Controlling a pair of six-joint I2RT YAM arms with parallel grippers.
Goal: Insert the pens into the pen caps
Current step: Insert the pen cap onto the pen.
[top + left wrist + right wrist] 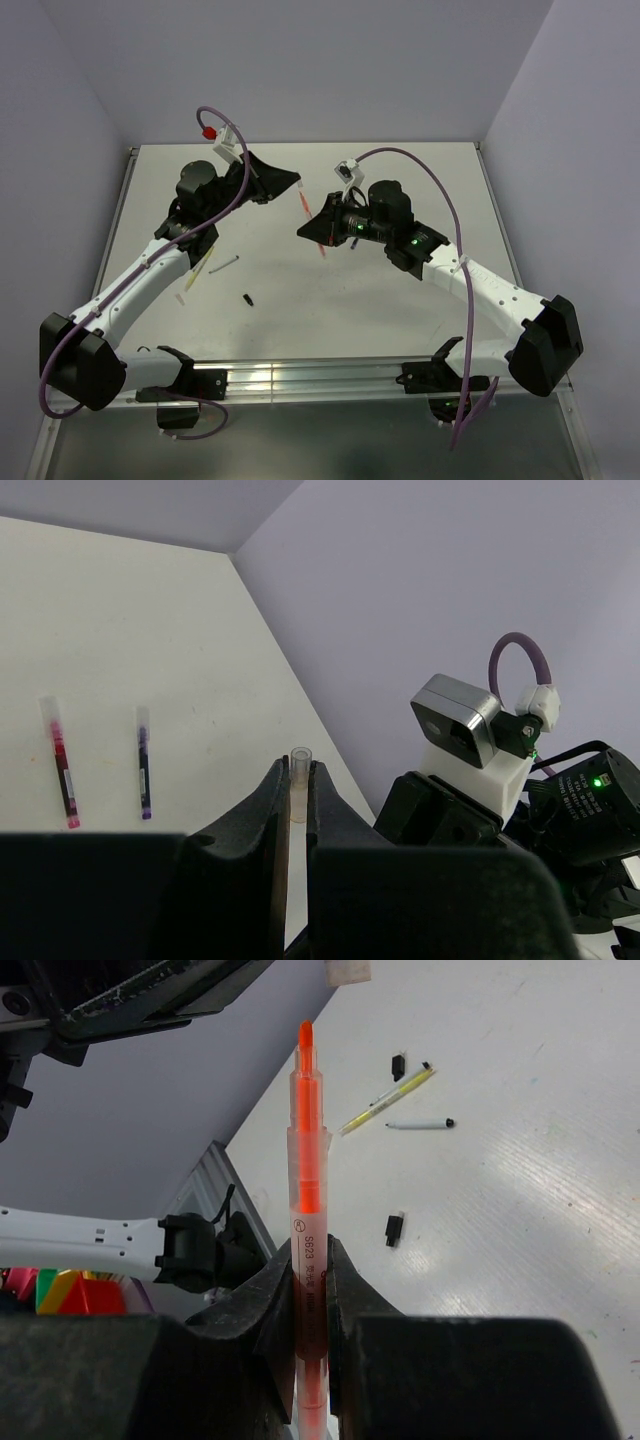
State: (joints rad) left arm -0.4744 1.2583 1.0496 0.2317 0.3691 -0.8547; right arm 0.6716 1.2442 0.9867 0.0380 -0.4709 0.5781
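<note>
My left gripper (296,773) is shut on a clear pen cap (300,756), whose open end sticks out past the fingertips. An orange pen (305,1140) stands upright in my right gripper (310,1257), which is shut on it, with the tip pointing up toward the left gripper. From above, the left gripper (288,181) and right gripper (309,230) hover close together over the table's middle, with the orange pen (302,206) between them. A red pen (61,774) and a purple pen (144,774) lie side by side on the table.
A yellow pen (390,1103) and a white-black pen (420,1123) lie near the left arm, seen from above as the yellow pen (200,268) and white-black pen (225,264). Two black caps (398,1065) (394,1228) lie loose. Grey walls enclose the table (420,300).
</note>
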